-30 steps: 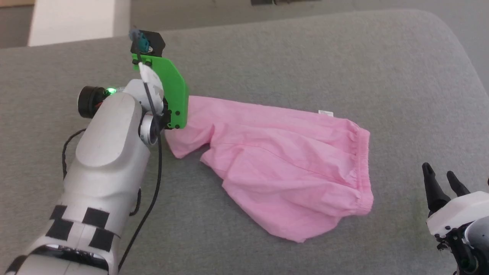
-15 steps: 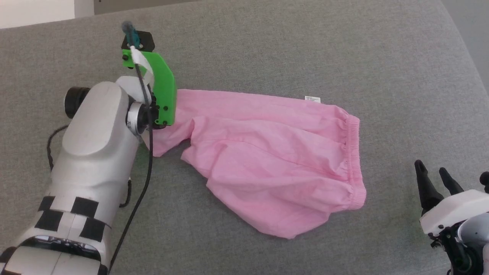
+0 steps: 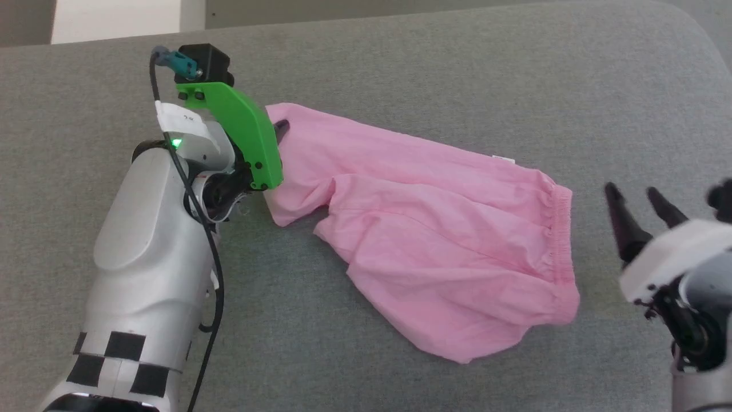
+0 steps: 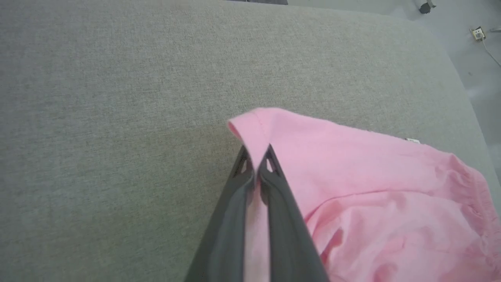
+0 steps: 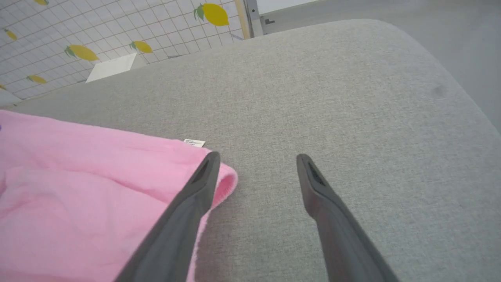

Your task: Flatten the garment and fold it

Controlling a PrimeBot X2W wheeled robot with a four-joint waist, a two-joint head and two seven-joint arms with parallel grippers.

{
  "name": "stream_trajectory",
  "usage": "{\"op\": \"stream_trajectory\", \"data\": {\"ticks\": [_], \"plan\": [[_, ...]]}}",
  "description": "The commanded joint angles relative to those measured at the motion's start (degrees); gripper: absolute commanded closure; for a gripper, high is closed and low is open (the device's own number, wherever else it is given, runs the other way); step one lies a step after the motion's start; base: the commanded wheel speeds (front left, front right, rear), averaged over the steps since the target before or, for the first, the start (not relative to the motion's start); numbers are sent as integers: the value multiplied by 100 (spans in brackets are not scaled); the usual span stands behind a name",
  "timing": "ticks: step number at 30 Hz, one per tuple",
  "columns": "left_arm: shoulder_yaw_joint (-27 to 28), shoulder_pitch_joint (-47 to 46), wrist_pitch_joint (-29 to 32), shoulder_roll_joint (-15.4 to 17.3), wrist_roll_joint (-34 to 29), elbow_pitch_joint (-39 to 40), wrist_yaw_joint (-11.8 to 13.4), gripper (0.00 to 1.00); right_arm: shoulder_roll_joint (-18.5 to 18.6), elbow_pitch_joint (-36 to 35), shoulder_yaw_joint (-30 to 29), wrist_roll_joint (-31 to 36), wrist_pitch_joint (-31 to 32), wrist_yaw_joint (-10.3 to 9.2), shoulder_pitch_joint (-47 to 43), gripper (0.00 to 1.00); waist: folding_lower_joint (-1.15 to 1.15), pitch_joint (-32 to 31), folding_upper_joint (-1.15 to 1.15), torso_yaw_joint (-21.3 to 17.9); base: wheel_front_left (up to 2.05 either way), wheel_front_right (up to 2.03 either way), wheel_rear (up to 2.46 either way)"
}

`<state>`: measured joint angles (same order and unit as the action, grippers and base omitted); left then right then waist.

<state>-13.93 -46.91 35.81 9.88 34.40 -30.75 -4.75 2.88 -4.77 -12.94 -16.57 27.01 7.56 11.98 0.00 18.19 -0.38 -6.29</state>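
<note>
shorts (image 3: 434, 240) lie rumpled on a grey cushion (image 3: 457, 68); left gripper (image 4: 256, 152) is clamped on a leg hem (image 4: 246, 122), right gripper (image 5: 257, 156) hangs with fingers spread just beside the waistband (image 3: 563, 229).

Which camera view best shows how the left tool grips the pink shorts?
The left wrist view: the left tool is shut on the shorts at a leg hem. The head view shows one fingertip past the green bracket. The right wrist view shows the waistband end beside the open right tool.
</note>
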Motion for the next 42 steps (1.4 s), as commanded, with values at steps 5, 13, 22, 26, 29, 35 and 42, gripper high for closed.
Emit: {"op": "stream_trajectory", "data": {"ticks": [5, 13, 22, 26, 29, 35, 42], "plan": [[-58, 142, 136, 8, 74, 465, -10, 100, -1, 322, 471, 591, 1153, -8, 693, 0, 0, 86, 38, 104, 0, 0, 0], [-108, 165, 275, 59, 100, 943, 27, 100, -1, 1448, 701, 1388, 1815, -8, 1472, 0, 0, 313, 38, 159, 0, 0, 0], [-128, 239, 349, 115, 171, 1083, 29, 100, 23, 1990, 868, 1340, 1642, -8, 1850, 100, 0, 324, 38, 175, 0, 0, 0], [150, -133, -12, 298, 217, 1183, 12, 100, 74, 1802, 1099, 507, 1591, -8, 2723, 100, 0, 146, 38, 186, 0, 0, 0], [252, -545, -194, 490, 59, 1119, 37, 100, 47, 1832, 1026, -71, 1642, -8, 3396, 100, 0, 149, 38, 256, 0, 0, 0], [311, -1707, -803, 890, -504, 692, 94, 100, 18, 2243, 978, -275, 1433, -8, 5127, 100, 0, 346, 38, 430, 0, 0, 0], [405, -2793, -2328, 934, -996, 174, 205, 100, 3, 3087, 955, 40, 328, -8, 6575, 100, 0, 521, 38, 627, 0, 0, 0]]}}
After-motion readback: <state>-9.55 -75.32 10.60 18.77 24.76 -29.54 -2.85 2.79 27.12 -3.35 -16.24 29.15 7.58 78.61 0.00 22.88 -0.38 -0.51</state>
